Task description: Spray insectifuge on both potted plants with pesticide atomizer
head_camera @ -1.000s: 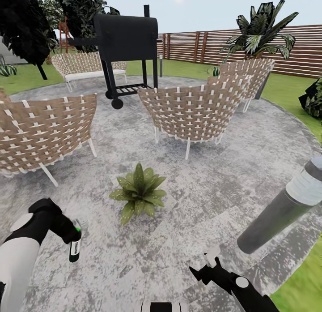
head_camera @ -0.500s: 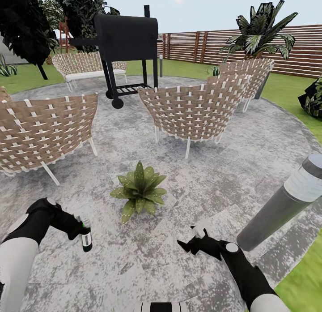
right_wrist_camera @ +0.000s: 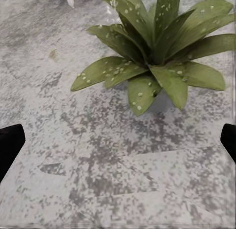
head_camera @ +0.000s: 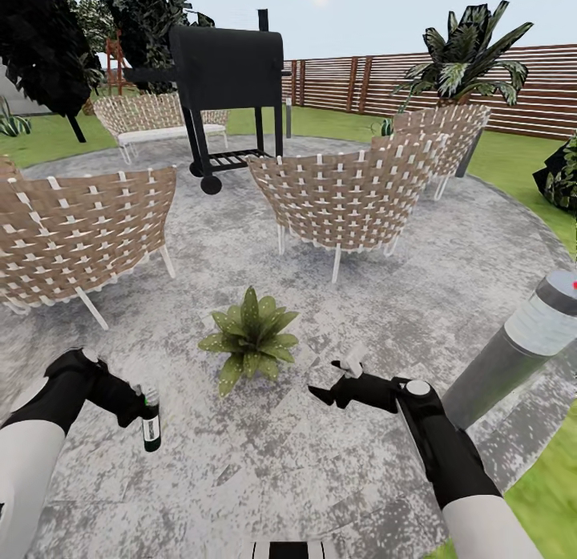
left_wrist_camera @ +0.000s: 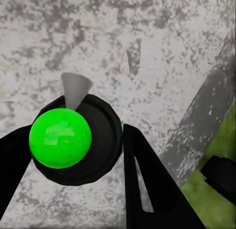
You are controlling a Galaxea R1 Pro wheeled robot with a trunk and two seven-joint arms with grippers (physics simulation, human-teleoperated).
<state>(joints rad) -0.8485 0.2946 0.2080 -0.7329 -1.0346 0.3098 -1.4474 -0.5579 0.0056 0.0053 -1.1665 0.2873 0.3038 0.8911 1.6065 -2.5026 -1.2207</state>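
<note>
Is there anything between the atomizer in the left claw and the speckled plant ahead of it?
Nothing visible. The left claw holds the atomizer upright, and bare grey patio lies between it and the potted plant. The chairs stand beyond the plant.

Black grill point(head_camera: 228, 70) standing behind three woven chairs point(head_camera: 353, 194); grey bollard light point(head_camera: 513, 350) leaning at right; tall palm point(head_camera: 469, 54) rising behind.

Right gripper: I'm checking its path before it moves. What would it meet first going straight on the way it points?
Probably the potted plant, dead ahead of the open right gripper. Only bare patio lies between, though depth is uncertain.
</note>
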